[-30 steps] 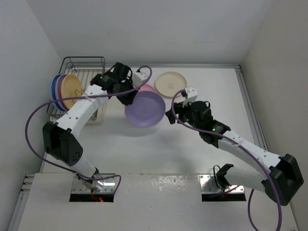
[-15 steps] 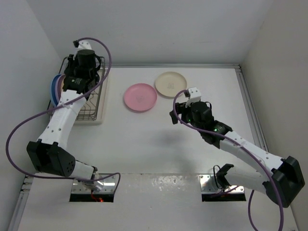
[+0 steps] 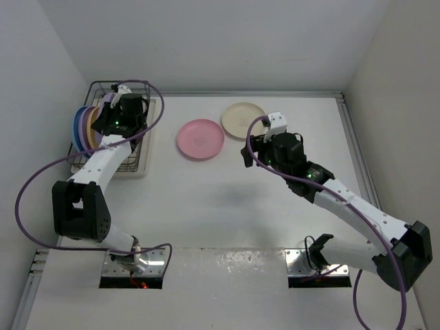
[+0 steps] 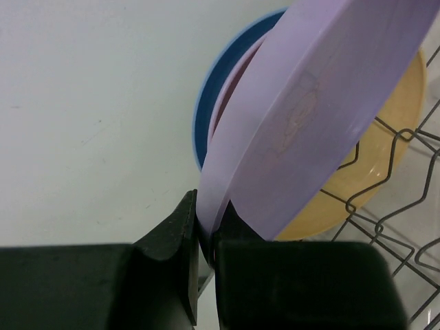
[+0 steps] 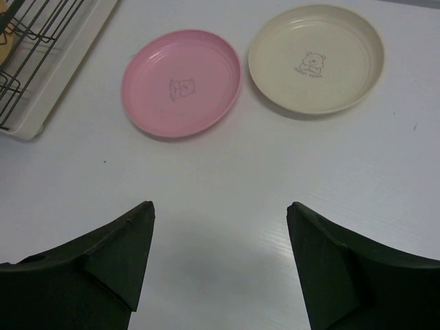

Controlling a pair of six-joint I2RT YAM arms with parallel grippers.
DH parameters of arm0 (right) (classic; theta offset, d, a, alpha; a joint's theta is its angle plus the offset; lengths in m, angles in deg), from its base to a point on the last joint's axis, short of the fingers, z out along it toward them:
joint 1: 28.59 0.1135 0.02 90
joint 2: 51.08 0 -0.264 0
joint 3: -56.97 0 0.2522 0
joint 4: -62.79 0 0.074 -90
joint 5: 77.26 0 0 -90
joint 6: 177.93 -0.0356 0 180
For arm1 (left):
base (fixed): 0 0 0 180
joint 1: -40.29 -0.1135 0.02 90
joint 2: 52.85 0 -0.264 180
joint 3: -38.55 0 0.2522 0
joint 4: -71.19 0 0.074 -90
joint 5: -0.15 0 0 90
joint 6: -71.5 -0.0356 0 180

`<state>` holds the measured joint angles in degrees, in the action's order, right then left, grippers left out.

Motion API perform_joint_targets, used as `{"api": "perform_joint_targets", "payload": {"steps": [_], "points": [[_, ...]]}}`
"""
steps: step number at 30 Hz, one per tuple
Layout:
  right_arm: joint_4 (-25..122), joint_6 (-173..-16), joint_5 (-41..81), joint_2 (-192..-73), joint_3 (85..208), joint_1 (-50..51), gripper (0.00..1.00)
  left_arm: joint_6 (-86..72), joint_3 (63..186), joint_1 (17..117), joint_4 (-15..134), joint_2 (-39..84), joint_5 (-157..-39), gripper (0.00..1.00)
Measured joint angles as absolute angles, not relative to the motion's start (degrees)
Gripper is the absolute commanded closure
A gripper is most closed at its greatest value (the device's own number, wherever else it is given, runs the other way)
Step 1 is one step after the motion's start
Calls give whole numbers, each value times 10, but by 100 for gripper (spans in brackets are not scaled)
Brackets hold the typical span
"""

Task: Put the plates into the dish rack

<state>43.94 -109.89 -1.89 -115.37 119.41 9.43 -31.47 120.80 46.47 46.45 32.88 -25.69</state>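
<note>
Purple plate (image 4: 323, 117) rim is pinched between left gripper (image 4: 205, 240) fingers, plate held tilted on edge over dish rack (image 3: 130, 161), beside yellow-orange plate (image 4: 371, 165). Right gripper (image 5: 220, 254) fingers are spread; pink plate (image 5: 181, 82), cream plate (image 5: 316, 58) are laid flat ahead, apart from fingers.

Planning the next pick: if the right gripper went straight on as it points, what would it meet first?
Probably bare table, short of the pink plate and cream plate; depth is unclear.
</note>
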Motion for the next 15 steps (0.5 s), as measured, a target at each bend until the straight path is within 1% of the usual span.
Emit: {"api": "perform_joint_targets", "payload": {"steps": [9,15], "points": [[420,-1099,-20,-1164,1203,94,22,-273,1180,438,466,313,-344,100],[412,-1099,-22,-1164,1203,94,22,-253,1173,431,449,316,-374,100]]}}
